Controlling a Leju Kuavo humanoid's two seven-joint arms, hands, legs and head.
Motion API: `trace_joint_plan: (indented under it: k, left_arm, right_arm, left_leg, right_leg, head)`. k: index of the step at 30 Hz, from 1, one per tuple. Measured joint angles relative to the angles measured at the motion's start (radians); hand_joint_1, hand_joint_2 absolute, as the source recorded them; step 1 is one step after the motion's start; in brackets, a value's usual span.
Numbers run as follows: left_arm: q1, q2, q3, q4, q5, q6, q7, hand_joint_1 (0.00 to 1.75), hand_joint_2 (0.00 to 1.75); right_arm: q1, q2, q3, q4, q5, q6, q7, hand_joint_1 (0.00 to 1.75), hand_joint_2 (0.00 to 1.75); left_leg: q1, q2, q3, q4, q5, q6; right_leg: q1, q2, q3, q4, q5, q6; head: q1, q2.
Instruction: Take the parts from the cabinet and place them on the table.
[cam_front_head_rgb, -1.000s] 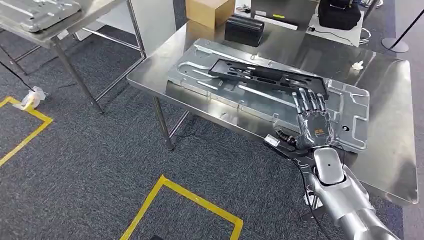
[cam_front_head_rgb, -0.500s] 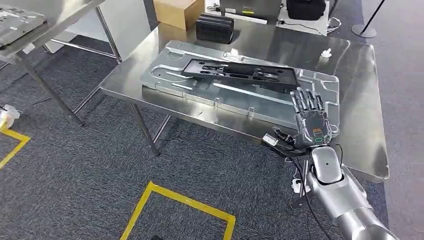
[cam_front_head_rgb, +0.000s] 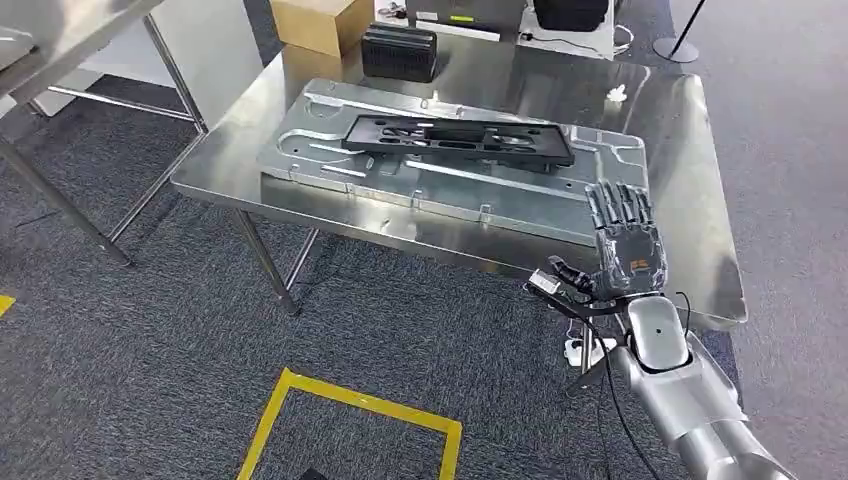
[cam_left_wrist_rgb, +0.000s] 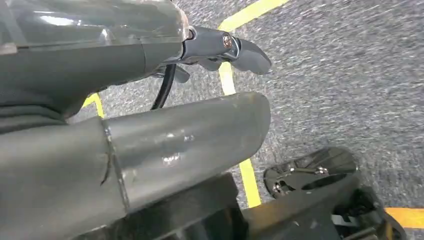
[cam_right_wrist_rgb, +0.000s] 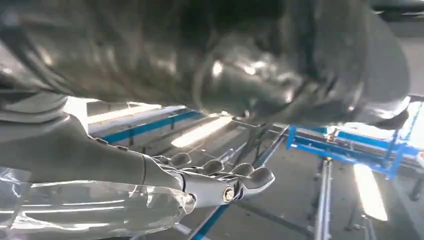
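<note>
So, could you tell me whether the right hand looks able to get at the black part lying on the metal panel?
Probably yes: the right hand is open over the metal panel's near corner, and nothing lies between it and the black part.

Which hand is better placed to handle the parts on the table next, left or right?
Probably the right hand: it hovers open, fingers extended, at the near edge of the metal panel carrying the black part. The left hand hangs low over the carpet.

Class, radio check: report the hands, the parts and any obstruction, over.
Right hand open, flat over table edge, holding nothing. Left hand hanging over floor, state unclear. Black part lies on metal panel on table. No obstruction seen.
</note>
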Motion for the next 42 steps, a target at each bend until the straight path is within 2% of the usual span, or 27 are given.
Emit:
trace_joint_plan:
  k: [1,3,4,5,6,7,9,10,11,12,13,14,15,16,17,19,20,23,25,26,29,31,32,34,37,39,42]
  left_arm:
    - [-0.001,0.0,0.0,0.0,0.0,0.0,0.0,0.0,0.0]
    - [0.0,0.0,0.0,0.0,0.0,-0.002,0.0,0.0,0.0]
    - [0.0,0.0,0.0,0.0,0.0,-0.002,0.0,0.0,0.0]
    - [-0.001,0.0,0.0,0.0,0.0,-0.002,0.0,0.0,0.0]
    - [-0.002,0.0,0.001,0.0,0.0,-0.002,0.0,0.0,0.0]
    - [-0.002,0.0,0.001,0.0,0.0,-0.002,-0.002,0.0,0.0]
    - [0.001,0.0,0.002,0.0,0.0,-0.002,-0.002,0.0,0.0]
    - [0.003,0.0,0.002,0.0,0.0,-0.002,-0.002,0.0,0.0]
    - [0.005,0.0,0.002,0.0,0.0,-0.002,-0.002,0.0,0.0]
    - [0.006,0.0,0.002,0.0,0.0,-0.002,-0.002,0.0,0.0]
    - [0.005,0.0,0.002,0.0,0.0,-0.002,-0.002,0.0,0.0]
    - [0.004,0.0,0.002,0.0,0.0,-0.002,-0.002,0.0,0.0]
    - [0.003,0.0,0.003,0.0,0.0,-0.002,-0.002,0.0,0.0]
    - [0.002,0.0,0.003,0.0,0.0,-0.001,-0.002,0.0,0.0]
    - [0.0,0.0,0.003,0.0,0.0,-0.001,-0.002,0.0,0.0]
    - [0.002,0.0,0.003,0.0,0.0,-0.001,-0.001,0.0,0.0]
    - [0.002,0.0,0.004,0.0,0.002,-0.001,-0.001,0.0,0.0]
    - [0.001,-0.001,0.007,0.0,0.013,0.005,-0.001,0.0,0.0]
    - [0.0,-0.004,0.021,0.0,0.03,0.015,-0.001,0.0,0.0]
    - [0.001,-0.005,0.028,0.0,0.037,0.018,-0.003,0.0,0.0]
    - [0.002,-0.006,0.049,0.0,0.057,0.032,-0.006,0.0,0.0]
    - [0.003,-0.006,0.066,0.0,0.068,0.041,-0.005,0.0,0.0]
    - [0.005,-0.006,0.073,0.0,0.074,0.044,-0.003,0.0,0.0]
    - [0.011,-0.006,0.088,0.0,0.08,0.052,0.0,0.0,0.0]
    - [0.014,-0.006,0.108,0.0,0.09,0.061,0.003,0.0,0.0]
    - [0.014,-0.006,0.119,0.0,0.092,0.064,0.003,0.0,0.0]
    - [0.014,-0.006,0.128,0.0,0.092,0.064,0.006,0.0,0.0]
  right_arm:
    - [-0.003,0.0,0.0,0.0,0.0,0.0,-0.001,0.0,0.0]
    - [-0.005,0.0,-0.002,0.002,0.001,0.0,-0.002,0.0,0.0]
    - [-0.004,0.0,-0.005,0.003,0.006,0.0,-0.002,0.0,0.0]
    - [-0.004,0.0,-0.006,0.003,0.006,0.0,-0.001,0.0,0.0]
    - [-0.005,0.0,-0.006,0.003,0.006,0.0,0.002,0.0,0.0]
    - [-0.006,0.0,-0.006,0.003,0.007,0.0,0.009,0.0,0.0]
    - [-0.005,0.002,-0.006,0.003,0.01,0.0,0.018,0.0,0.0]
    - [-0.004,0.003,-0.006,0.003,0.01,0.0,0.02,0.0,0.0]
    - [-0.002,0.005,-0.006,0.006,0.007,0.0,0.021,0.0,0.0]
    - [-0.001,0.009,-0.006,0.01,0.005,0.0,0.021,0.0,0.0]
    - [-0.001,0.01,-0.006,0.013,0.005,0.0,0.025,0.0,0.0]
    - [-0.001,0.016,-0.006,0.015,0.005,0.0,0.031,0.0,0.0]
    - [0.0,0.021,-0.006,0.016,0.008,0.0,0.035,0.0,0.0]
    - [0.0,0.022,-0.006,0.017,0.009,0.0,0.037,0.0,0.0]
    - [0.0,0.022,-0.006,0.019,0.01,0.0,0.037,0.0,0.0]
    - [0.003,0.025,-0.006,0.021,0.011,0.0,0.036,0.0,0.0]
    - [0.003,0.026,-0.006,0.024,-0.015,0.002,0.021,0.0,0.0]
    - [0.009,0.051,-0.015,0.068,-0.166,0.055,-0.044,0.0,0.0]
    - [0.061,0.104,-0.049,0.114,-0.311,0.121,-0.093,0.0,0.0]
    - [0.105,0.123,-0.071,0.139,-0.36,0.141,-0.098,0.0,1.75]
    - [0.234,0.194,-0.137,0.246,-0.501,0.227,-0.102,0.0,1.75]
    - [0.333,0.221,-0.19,0.334,-0.589,0.285,-0.052,0.0,1.75]
    - [0.374,0.229,-0.223,0.372,-0.638,0.318,-0.029,0.0,0.0]
    - [0.458,0.234,-0.304,0.437,-0.733,0.376,0.023,0.0,0.0]
    - [0.554,0.235,-0.438,0.511,-0.884,0.474,0.16,0.0,0.0]
    - [0.587,0.237,-0.521,0.536,-0.935,0.479,0.225,0.0,0.0]
    - [0.6,0.246,-0.597,0.555,-0.937,0.479,0.244,0.0,0.0]
  left_leg:
    - [-0.005,0.004,-0.003,0.004,-0.003,-0.005]
    - [-0.005,0.015,0.0,0.001,-0.002,-0.01]
    - [-0.005,0.024,0.004,-0.004,-0.001,-0.016]
    - [-0.009,0.025,0.003,-0.001,-0.007,-0.023]
    - [-0.003,0.001,0.0,0.013,-0.02,-0.029]
    - [-0.001,-0.032,-0.032,0.082,-0.068,-0.034]
    - [0.002,-0.048,-0.109,0.246,-0.142,-0.039]
    - [0.002,-0.049,-0.139,0.306,-0.156,-0.041]
    - [0.003,-0.048,-0.146,0.314,-0.142,-0.042]
    - [0.004,-0.048,-0.129,0.274,-0.108,-0.041]
    - [0.005,-0.049,-0.094,0.199,-0.063,-0.039]
    - [0.005,-0.049,-0.043,0.093,-0.012,-0.035]
    - [0.005,-0.053,-0.012,0.019,-0.002,-0.031]
    - [0.001,-0.055,-0.004,0.008,-0.006,-0.029]
    - [0.003,-0.054,-0.008,0.009,-0.004,-0.024]
    - [0.001,-0.054,-0.008,0.005,0.0,-0.026]
    - [-0.001,-0.056,-0.01,0.006,0.001,-0.023]
    - [-0.001,-0.059,-0.009,0.006,0.002,-0.021]
    - [0.0,-0.059,-0.006,0.006,0.0,-0.018]
    - [0.0,-0.061,-0.005,0.006,-0.002,-0.014]
    - [0.0,-0.063,-0.004,0.006,-0.005,-0.011]
    - [-0.001,-0.068,-0.003,0.006,-0.007,-0.01]
    - [-0.001,-0.07,-0.004,0.006,-0.008,-0.009]
    - [-0.001,-0.07,-0.003,0.006,-0.011,-0.01]
    - [-0.001,-0.068,-0.003,0.006,-0.014,-0.01]
    - [-0.001,-0.065,-0.003,0.006,-0.015,-0.011]
    - [-0.001,-0.061,-0.001,0.006,-0.016,-0.011]
  right_leg:
    - [0.005,0.006,-0.002,-0.007,0.005,-0.006]
    - [0.006,0.02,-0.006,-0.004,0.005,-0.009]
    - [0.007,0.03,-0.007,-0.006,0.007,-0.014]
    - [-0.006,0.035,0.0,-0.016,0.014,-0.022]
    - [-0.008,0.037,0.002,-0.019,0.016,-0.024]
    - [-0.01,0.04,0.001,-0.019,0.017,-0.032]
    - [-0.01,0.048,-0.001,-0.018,0.017,-0.033]
    - [-0.01,0.053,-0.002,-0.017,0.017,-0.033]
    - [-0.01,0.058,-0.002,-0.016,0.017,-0.033]
    - [-0.01,0.062,-0.002,-0.015,0.017,-0.033]
    - [-0.011,0.066,-0.002,-0.012,0.016,-0.032]
    - [-0.011,0.071,-0.002,-0.008,0.014,-0.028]
    - [-0.011,0.073,-0.004,-0.003,0.011,-0.024]
    - [-0.005,0.076,-0.011,0.005,0.008,-0.019]
    - [-0.005,0.077,-0.013,0.003,0.011,-0.015]
    - [-0.004,0.075,-0.015,0.004,0.01,-0.027]
    - [-0.005,0.074,-0.014,0.003,0.011,-0.025]
    - [-0.005,0.073,-0.01,-0.004,0.013,-0.023]
    - [-0.003,0.072,-0.004,-0.008,0.013,-0.022]
    - [-0.003,0.07,-0.002,-0.01,0.012,-0.022]
    - [-0.003,0.068,0.0,-0.011,0.008,-0.015]
    - [-0.004,0.063,0.002,-0.011,0.004,-0.008]
    - [-0.004,0.061,0.003,-0.011,0.003,-0.008]
    - [-0.004,0.062,0.003,-0.011,0.001,-0.005]
    - [-0.004,0.065,0.002,-0.01,-0.001,-0.003]
    - [-0.004,0.068,0.001,-0.009,-0.002,-0.003]
    - [-0.004,0.071,0.0,-0.008,-0.002,-0.003]
  head:
    - [-0.001,0.0]
    - [-0.002,0.0]
    - [-0.001,0.0]
    - [-0.002,0.0]
    - [-0.002,0.0]
    - [-0.004,0.0]
    - [-0.004,0.0]
    - [-0.003,0.0]
    - [-0.004,0.0]
    - [-0.004,0.0]
    - [-0.004,0.0]
    - [-0.004,0.0]
    - [-0.003,0.0]
    - [-0.003,0.0]
    - [-0.001,0.0]
    - [-0.002,0.0]
    - [-0.002,0.0]
    - [-0.001,0.0]
    - [-0.002,0.0]
    - [0.0,0.0]
    - [-0.002,0.0]
    - [-0.002,0.0]
    - [-0.002,0.0]
    - [-0.002,0.0]
    - [-0.002,0.0]
    - [-0.002,0.0]
    - [-0.002,0.0]
